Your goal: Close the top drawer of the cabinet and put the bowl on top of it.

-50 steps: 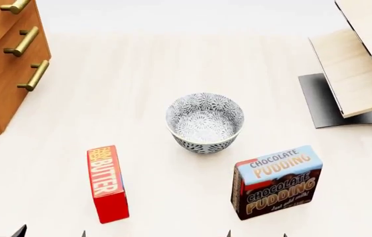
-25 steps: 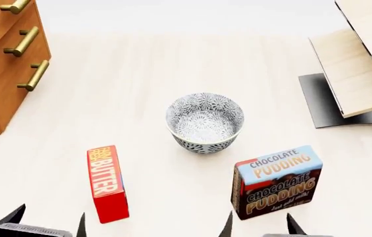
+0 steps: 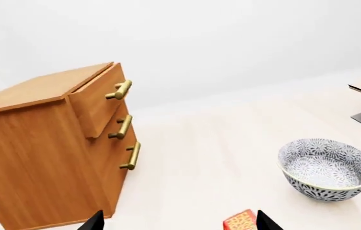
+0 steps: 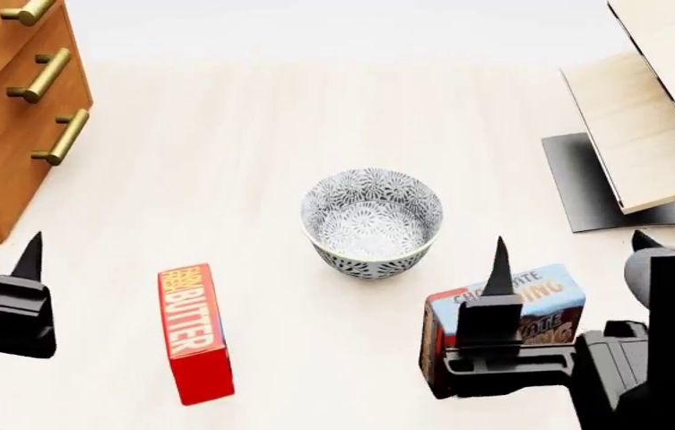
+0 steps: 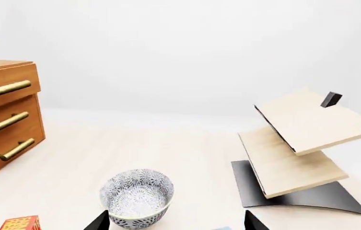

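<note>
While both arms have risen well into the head view within the last second, from mere fingertips at the lower edge to full grippers, neither holds anything: the left gripper (image 3: 175, 221) shows 2 dark fingertips set wide apart in its wrist view with nothing between them, and the right gripper (image 5: 175, 220) shows the same wide, empty gap. From the head view, the left gripper sits low at the left edge, between the cabinet's foot and the red butter box (image 4: 196, 333), touching neither; the right gripper stands in front of the chocolate pudding box (image 4: 540, 300), partly covering its label, with no contact evident. Beyond them, the bowl (image 4: 372, 222) rests upright on the pale floor, between the 2 boxes and further from the robot, apart from both and unmoved over the last second. Further out to the left, the cabinet (image 3: 36, 158) stands with 3 brass-handled fronts; the top drawer (image 3: 97, 106) projects forward of the 2 fronts below it, so it is judged still open. To the right, the pale plywood shelf structure (image 5: 298, 143) on its black base stands well apart from the bowl. Assessment: the change is an approach only; no task step is complete. The left arm appears better placed to push the drawer front home, and the bowl remains to be lifted onto the cabinet top (image 3: 33, 90) afterwards.
</note>
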Motion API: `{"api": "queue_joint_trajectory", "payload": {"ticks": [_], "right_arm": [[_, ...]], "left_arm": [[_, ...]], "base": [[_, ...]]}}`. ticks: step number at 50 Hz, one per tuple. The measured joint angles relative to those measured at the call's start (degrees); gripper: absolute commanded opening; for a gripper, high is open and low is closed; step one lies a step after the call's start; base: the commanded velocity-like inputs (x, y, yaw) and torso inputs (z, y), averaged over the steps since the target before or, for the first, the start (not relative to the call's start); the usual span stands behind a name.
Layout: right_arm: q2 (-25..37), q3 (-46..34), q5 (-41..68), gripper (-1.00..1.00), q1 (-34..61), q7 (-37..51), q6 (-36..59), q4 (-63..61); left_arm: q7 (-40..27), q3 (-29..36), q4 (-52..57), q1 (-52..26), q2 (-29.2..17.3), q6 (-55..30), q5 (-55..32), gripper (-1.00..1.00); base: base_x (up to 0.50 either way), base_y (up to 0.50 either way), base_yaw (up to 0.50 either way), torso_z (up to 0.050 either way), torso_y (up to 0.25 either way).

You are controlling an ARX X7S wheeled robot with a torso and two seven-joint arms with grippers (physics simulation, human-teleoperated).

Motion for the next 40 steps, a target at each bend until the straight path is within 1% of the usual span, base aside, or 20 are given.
{"api": "queue_joint_trajectory", "payload": {"ticks": [3,6,13,17,28,40], "right_arm": [[2.56,4.07,8.06,1.0,1.09,3.93,2.44,-1.13],[4.33,7.43,13.38,1.0,1.3,6.13,4.08,-2.33],[6.49,12.17,18.31,1.0,0.51,7.19,5.75,-4.71],[7.32,13.53,19.2,1.0,0.02,7.1,5.94,-5.5],[8.98,15.62,19.95,1.0,-2.1,6.65,5.34,-7.22],[9.96,15.61,19.11,1.0,-3.86,5.86,3.83,-8.43]], "left_arm": [[-2.89,-3.77,1.85,-1.12,-2.2,-2.91,-6.76,1.0],[-5.74,-7.39,3.42,-1.67,-4.03,-5.0,-13.0,1.0],[-11.77,-13.37,6.14,-2.38,-7.5,-7.92,-24.64,1.0],[-14.29,-15.69,7.13,-2.16,-9.02,-8.3,-29.39,1.0],[-18.13,-19.26,8.01,-0.06,-11.31,-7.87,-36.53,1.0],[-19.75,-19.6,7.89,3.36,-12.86,-5.8,-38.4,1.0]], "base": [[0.0,0.0,0.0,0.0,0.0],[0.0,0.0,0.0,0.0,0.0],[0.0,0.0,0.0,0.0,0.0],[0.0,0.0,0.0,0.0,0.0],[0.01,0.0,0.0,0.0,0.0],[0.22,0.0,0.0,0.0,0.0]]}}
